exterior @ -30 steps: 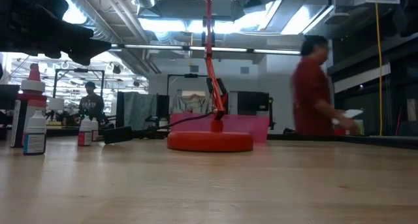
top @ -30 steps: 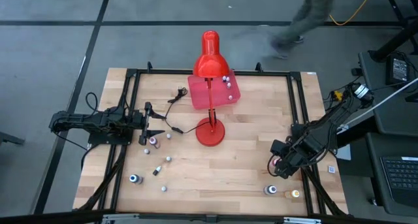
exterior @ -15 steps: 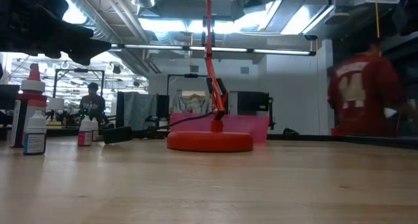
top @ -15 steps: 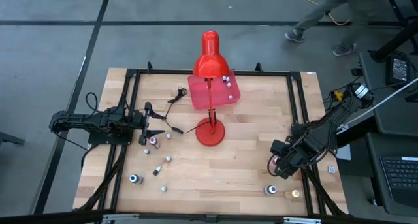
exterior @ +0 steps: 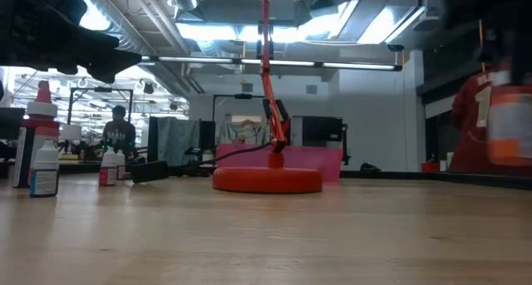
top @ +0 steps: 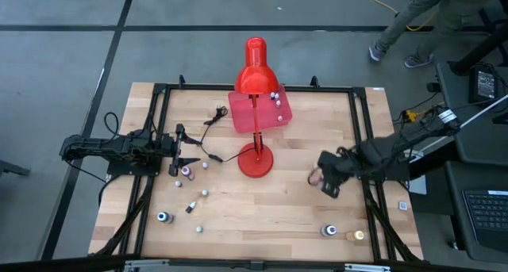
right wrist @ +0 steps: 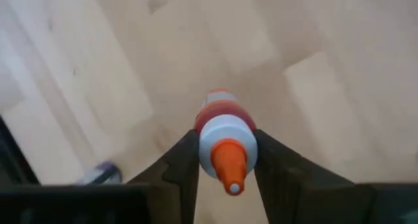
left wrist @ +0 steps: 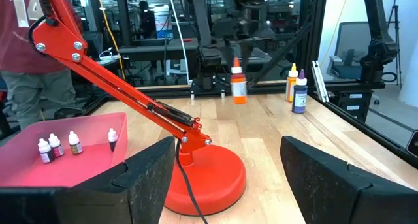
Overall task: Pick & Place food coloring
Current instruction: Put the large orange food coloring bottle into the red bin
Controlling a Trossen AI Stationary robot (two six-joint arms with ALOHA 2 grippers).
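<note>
Two right fingers clamp bottle above table.

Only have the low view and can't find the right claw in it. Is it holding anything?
Observer: Yes. The right wrist view shows the right claw shut on a food coloring bottle with a pale cap and an orange tip.
Operator: Where is it over the table?
Observer: In the high view it's to the right of the lamp base, over bare wood.
Operator: My view of the tray is blocked by the lamp. Anything in it?
Observer: The left wrist view shows four small bottles standing in the pink tray.
</note>
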